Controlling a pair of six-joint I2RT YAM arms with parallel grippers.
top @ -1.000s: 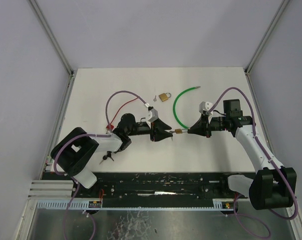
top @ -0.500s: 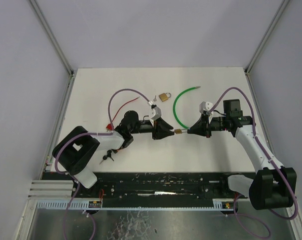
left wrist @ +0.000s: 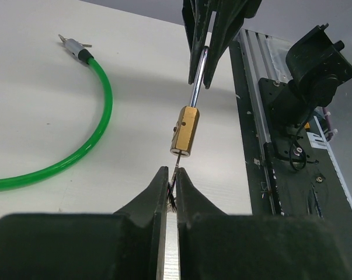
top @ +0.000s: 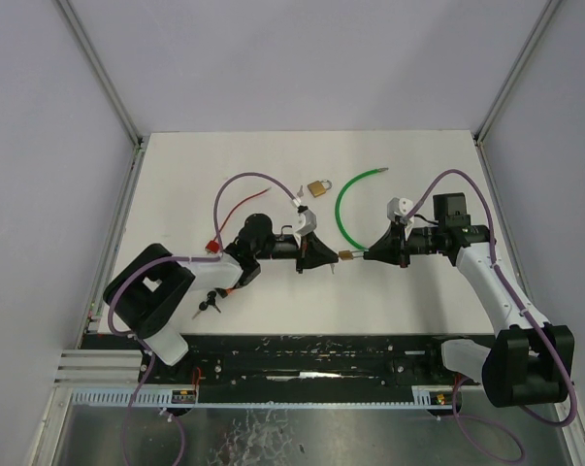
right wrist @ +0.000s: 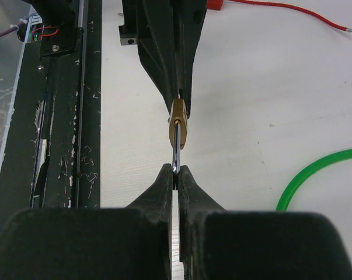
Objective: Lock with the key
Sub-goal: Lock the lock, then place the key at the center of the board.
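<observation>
Brass padlock: the left gripper (top: 332, 258), at its 9 o'clock, has just pinched the key (left wrist: 176, 166), while the right gripper (top: 366, 255) at 3 o'clock clamps the steel shackle (left wrist: 198, 76), so turning can likely begin.

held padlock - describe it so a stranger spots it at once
At the middle of the white table, the left gripper and right gripper meet tip to tip. The held padlock is the small brass block between them, shackle one end, key the other; the other padlock lies behind.
</observation>
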